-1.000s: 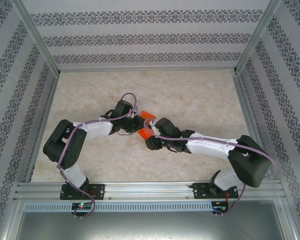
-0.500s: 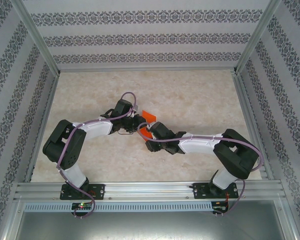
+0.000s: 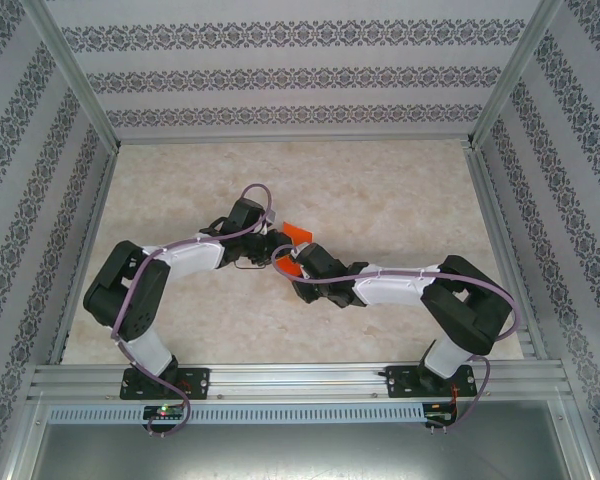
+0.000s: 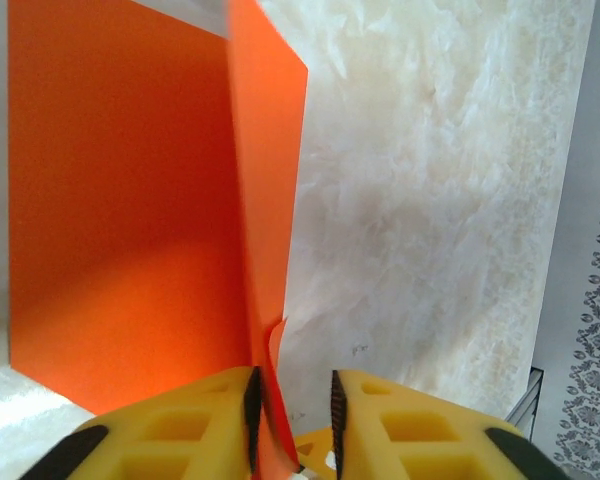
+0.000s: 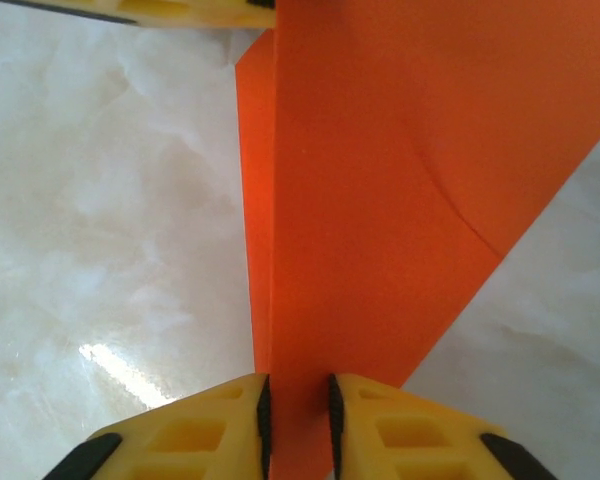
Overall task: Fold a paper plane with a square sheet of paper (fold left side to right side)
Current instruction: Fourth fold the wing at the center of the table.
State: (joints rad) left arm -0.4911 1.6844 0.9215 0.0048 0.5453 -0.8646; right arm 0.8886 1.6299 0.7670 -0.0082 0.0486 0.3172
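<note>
Checking the fold line first: the square sheet of paper (image 4: 120, 220) sits right at the tips of both tools, part-folded. Seen from the left gripper (image 4: 292, 400), one panel looks flat on the table (image 4: 430, 200) off to the tool's left. A second flap stands edge-on, running straight ahead from the gap between the jaws. That flap leans on the left pad, with a sliver of table showing between it and the other pad, so these jaws read as slightly parted, not clamped. Seen from the right gripper (image 5: 297, 395), the paper comes out of the jaw gap and runs straight ahead, long axis in line with the fingers, widening to the tool's right. Paper fills that gap pad to pad; clamped or just straddling, cannot tell. Overhead, the two tools meet nose to nose at mid-table with orange between and just beyond them, the right one a little nearer the front edge. Judgement: the next move hinges on the raised flap lying in line with both jaw gaps, so it wants laying over sideways, across the finger line, not along it.
</note>
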